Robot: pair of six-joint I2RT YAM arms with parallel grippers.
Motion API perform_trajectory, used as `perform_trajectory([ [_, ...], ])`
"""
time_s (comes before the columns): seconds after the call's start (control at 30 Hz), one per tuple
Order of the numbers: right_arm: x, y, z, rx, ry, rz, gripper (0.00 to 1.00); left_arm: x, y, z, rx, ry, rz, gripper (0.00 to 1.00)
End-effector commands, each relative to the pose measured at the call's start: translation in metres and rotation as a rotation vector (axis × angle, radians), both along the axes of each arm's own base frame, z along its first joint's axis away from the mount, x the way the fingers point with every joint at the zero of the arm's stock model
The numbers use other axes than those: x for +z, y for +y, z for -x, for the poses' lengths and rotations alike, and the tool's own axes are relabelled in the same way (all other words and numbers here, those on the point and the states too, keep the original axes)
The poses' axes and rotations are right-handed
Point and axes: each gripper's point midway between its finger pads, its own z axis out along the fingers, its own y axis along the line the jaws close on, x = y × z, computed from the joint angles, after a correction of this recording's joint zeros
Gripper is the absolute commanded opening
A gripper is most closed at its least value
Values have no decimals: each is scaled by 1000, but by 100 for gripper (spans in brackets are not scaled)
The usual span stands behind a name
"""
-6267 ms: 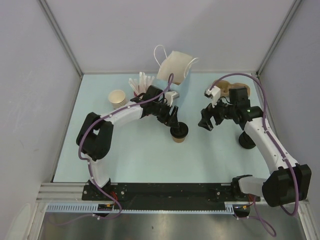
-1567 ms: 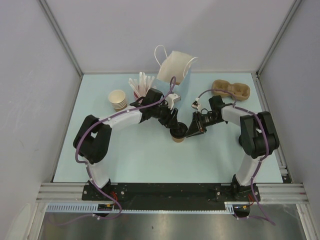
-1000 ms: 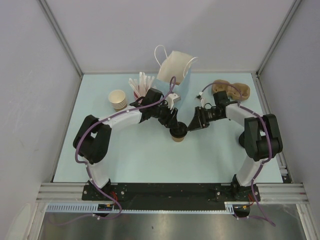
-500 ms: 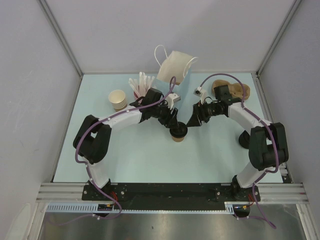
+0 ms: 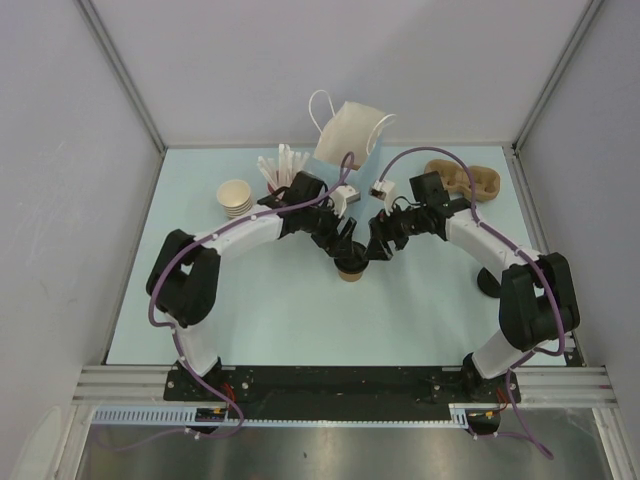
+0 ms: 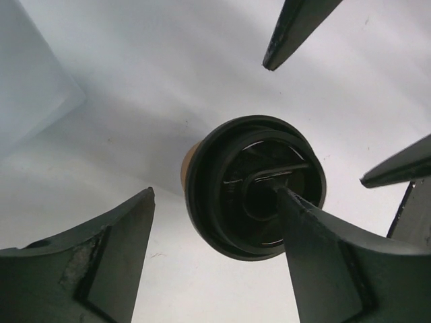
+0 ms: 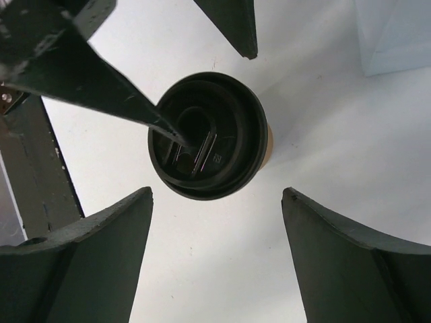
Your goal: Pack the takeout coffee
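Note:
The takeout coffee (image 5: 350, 272) is a small brown paper cup with a black lid (image 6: 256, 185), standing upright on the pale blue table. Both grippers hover over it from above. My left gripper (image 5: 344, 243) is open; in the left wrist view its jaws (image 6: 214, 192) straddle the near side of the lid, one fingertip (image 6: 296, 208) overlapping the lid's centre. My right gripper (image 5: 373, 246) is open too, its wide jaws (image 7: 217, 192) just short of the lid (image 7: 205, 134). Neither gripper grips the cup. The white paper bag (image 5: 350, 130) stands at the back.
A stack of tan lidless cups (image 5: 236, 197) and a pink cup with white straws (image 5: 283, 170) stand at the back left. A brown pulp cup carrier (image 5: 462, 180) lies at the back right. Grey walls close in the table on three sides.
My right arm has swung left, bringing its gripper from beside the carrier to right over the cup. The right gripper has closed a little and the left has opened wider; the left stays over the cup.

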Motion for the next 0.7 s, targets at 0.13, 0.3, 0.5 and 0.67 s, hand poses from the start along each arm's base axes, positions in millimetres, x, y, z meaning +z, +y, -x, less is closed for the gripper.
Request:
perform_trajectory([
  [0.13, 23, 4, -25, -51, -120, -1, 82, 42, -16, -1, -86, -28, 95, 86],
  [0.3, 25, 6, -31, -65, -135, -10, 82, 53, -22, -1, -112, -8, 141, 87],
  [0.5, 25, 8, -34, -54, -145, -9, 78, 59, -2, 4, -93, -21, 150, 88],
  [0.67, 27, 12, -34, -41, -142, -18, 76, 45, 20, 15, -76, -12, 125, 88],
])
